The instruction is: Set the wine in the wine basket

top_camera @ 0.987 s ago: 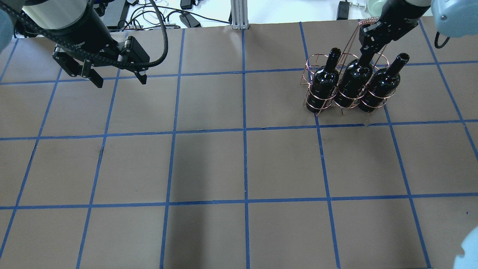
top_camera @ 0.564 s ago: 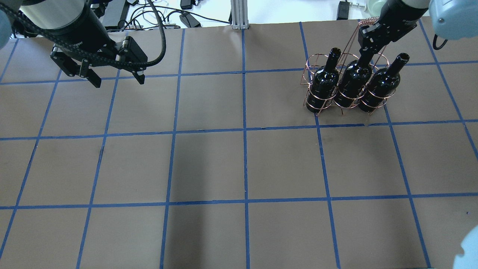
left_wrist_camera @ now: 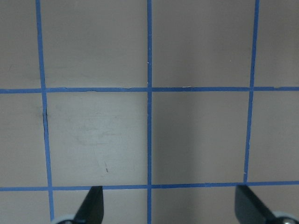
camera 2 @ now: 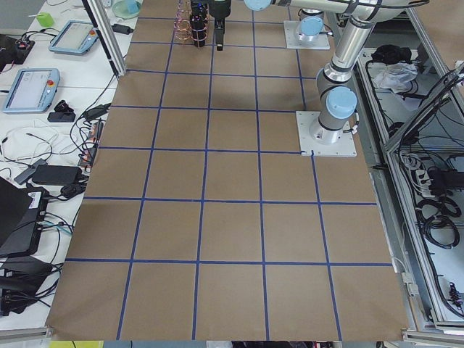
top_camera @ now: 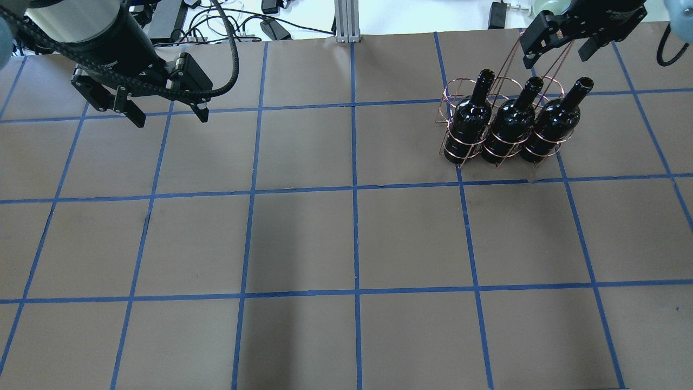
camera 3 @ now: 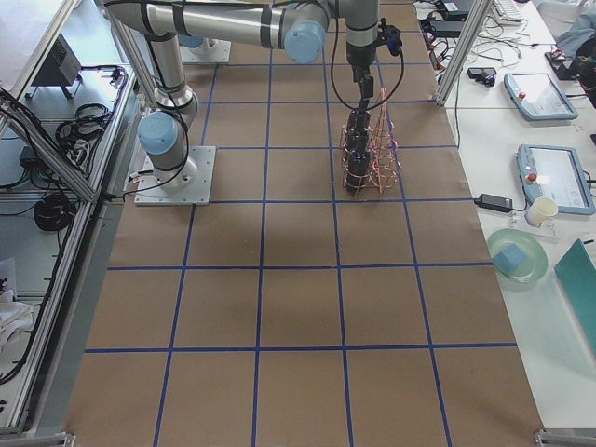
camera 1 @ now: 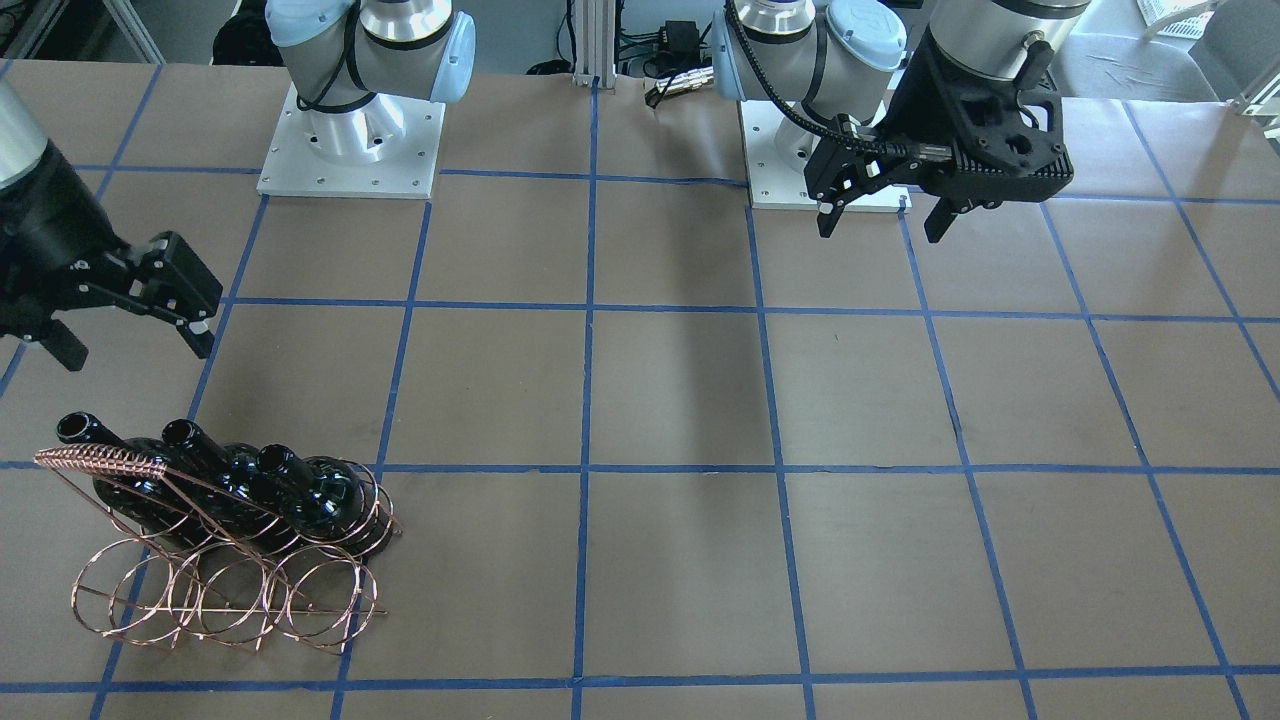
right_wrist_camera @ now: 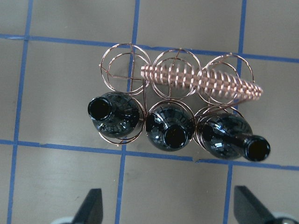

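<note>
The copper wire wine basket [top_camera: 461,146] stands at the far right of the table. Three black wine bottles stand upright in its row nearer the robot: left [top_camera: 470,122], middle [top_camera: 510,120], right [top_camera: 552,123]. The far three rings are empty. My right gripper [top_camera: 557,55] is open and empty, above the bottles, on my side of the basket's coiled handle [right_wrist_camera: 205,79], touching nothing. Its wrist view looks down on the bottle mouths, the middle one [right_wrist_camera: 174,135] among them. My left gripper [top_camera: 170,118] is open and empty over bare table at the far left.
Brown table with a blue tape grid [top_camera: 354,189]. Cables and boxes lie beyond the far edge [top_camera: 270,24]. The two arm bases [camera 1: 350,140] sit at the robot's side. The basket also shows in the front view [camera 1: 100,460].
My right gripper was on the middle bottle's neck; it has let go and lifted up and away. The bottle stays in its ring. The left gripper has barely shifted.
</note>
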Controlling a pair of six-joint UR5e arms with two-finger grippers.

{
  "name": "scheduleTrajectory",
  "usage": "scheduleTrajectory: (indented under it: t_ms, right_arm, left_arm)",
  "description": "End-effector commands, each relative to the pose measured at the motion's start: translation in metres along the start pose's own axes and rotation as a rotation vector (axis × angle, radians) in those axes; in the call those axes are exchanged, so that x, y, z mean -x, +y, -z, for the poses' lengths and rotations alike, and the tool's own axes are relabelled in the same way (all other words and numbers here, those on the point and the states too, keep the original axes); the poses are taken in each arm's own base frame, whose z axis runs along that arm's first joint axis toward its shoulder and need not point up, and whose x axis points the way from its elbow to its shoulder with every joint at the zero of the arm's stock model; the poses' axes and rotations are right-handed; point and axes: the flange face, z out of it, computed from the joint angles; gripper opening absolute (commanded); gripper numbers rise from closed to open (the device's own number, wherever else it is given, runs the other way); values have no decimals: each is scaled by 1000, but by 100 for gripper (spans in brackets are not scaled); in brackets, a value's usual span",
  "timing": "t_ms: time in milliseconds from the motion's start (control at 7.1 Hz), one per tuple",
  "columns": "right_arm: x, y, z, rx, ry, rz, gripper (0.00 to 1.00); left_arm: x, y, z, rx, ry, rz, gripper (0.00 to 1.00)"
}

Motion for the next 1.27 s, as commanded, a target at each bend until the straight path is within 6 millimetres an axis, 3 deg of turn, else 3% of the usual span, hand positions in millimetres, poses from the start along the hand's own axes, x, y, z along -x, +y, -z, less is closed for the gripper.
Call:
scheduleTrajectory:
  t_ms: [0, 141, 423, 564, 846, 1128]
  right_arm:
    - [34, 46, 40, 52, 47, -104, 100]
    - [49, 59, 35, 97, 38, -95, 100]
    - [56, 81, 38, 102, 30, -101, 100]
    - [56, 82, 39, 88, 41, -133, 100]
    - [54, 57, 48, 56, 45, -190, 100]
    - [54, 49, 41, 66, 29, -184, 100]
  left_arm:
    - [-4, 2, -1, 5, 0, -4, 100]
    - [-4, 1, -2, 8, -5, -3, 100]
    - [-2, 5, 2, 5, -8, -6, 100]
    - [0, 7, 5, 0, -35, -8, 100]
    - [4, 17, 10, 23, -58, -6, 100]
    - [2, 18, 10, 25, -52, -9, 100]
